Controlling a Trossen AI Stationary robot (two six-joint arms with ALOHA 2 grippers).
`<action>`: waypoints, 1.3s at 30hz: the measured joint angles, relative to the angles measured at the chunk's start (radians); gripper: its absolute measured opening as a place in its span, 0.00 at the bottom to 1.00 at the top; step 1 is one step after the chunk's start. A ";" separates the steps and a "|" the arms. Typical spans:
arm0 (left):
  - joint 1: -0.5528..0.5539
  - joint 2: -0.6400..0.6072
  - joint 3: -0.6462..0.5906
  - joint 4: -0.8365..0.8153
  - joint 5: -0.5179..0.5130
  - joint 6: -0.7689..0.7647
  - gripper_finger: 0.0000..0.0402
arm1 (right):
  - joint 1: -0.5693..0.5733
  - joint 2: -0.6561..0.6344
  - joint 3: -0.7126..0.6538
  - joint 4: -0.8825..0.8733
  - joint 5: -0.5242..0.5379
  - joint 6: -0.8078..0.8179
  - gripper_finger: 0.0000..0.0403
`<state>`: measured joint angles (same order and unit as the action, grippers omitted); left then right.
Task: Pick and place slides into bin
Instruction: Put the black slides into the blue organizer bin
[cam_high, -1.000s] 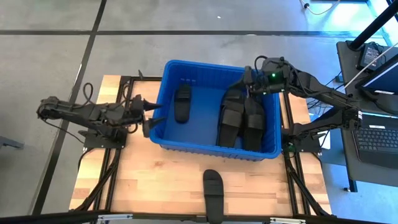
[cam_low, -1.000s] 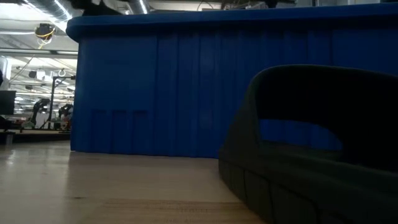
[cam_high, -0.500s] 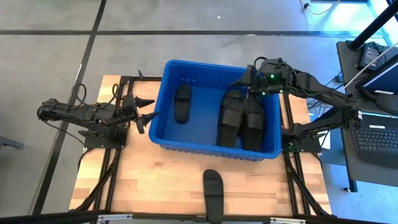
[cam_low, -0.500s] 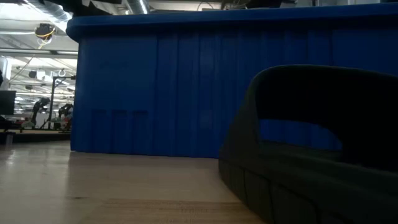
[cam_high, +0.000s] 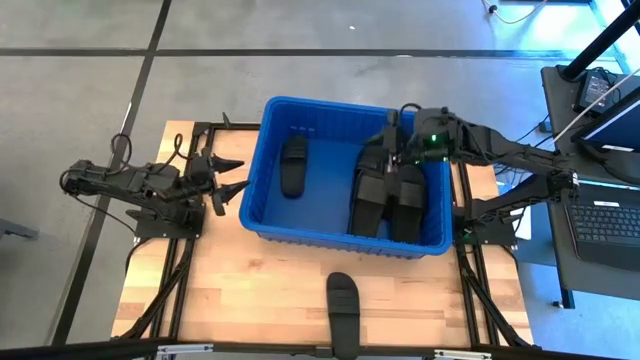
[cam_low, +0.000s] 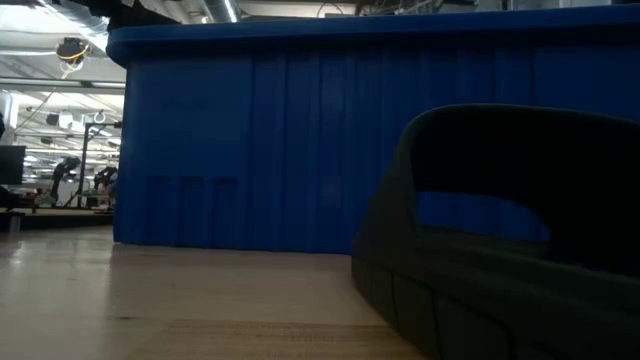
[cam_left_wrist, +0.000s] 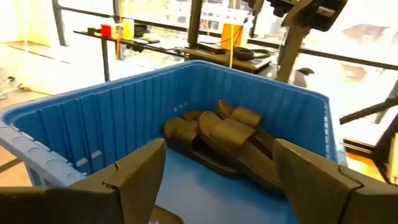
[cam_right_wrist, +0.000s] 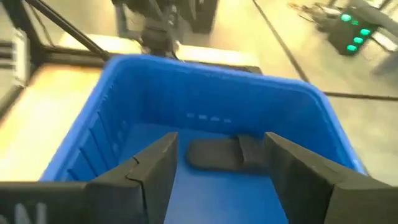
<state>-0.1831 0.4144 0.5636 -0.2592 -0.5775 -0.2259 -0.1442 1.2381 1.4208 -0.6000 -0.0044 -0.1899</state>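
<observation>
Right gripper (cam_high: 392, 150) over bin (cam_high: 262, 205), upper right of its interior in high view, fingers spread wide, nothing held, hanging just above slide pile (cam_high: 388, 195). Left gripper (cam_high: 226, 180) outside bin's left wall, fingers wide too, empty, waiting. Progress: pile on bin's right side, approx 3-4 slides, exact count unclear as they overlap; single slide (cam_high: 293, 165) lying apart at bin's left. One slide left on table (cam_high: 341, 310), bottom centre of frame, near front edge. Est. task mostly done; that last one needs pickup.
</observation>
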 joint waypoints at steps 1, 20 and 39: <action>-0.003 -0.013 0.000 -0.014 0.006 0.001 0.72 | 0.030 0.000 0.000 -0.013 0.051 0.000 0.59; -0.048 -0.392 -0.143 -0.109 0.198 0.092 0.72 | 0.494 0.288 0.198 0.026 0.461 0.189 0.59; -0.046 -0.411 -0.176 -0.151 0.465 0.106 0.72 | 0.705 0.769 0.658 -0.448 0.456 0.873 0.59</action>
<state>-0.2295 0.0032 0.3878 -0.4103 -0.1127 -0.1200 0.5604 2.0067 2.0792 -1.0477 0.4513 0.6827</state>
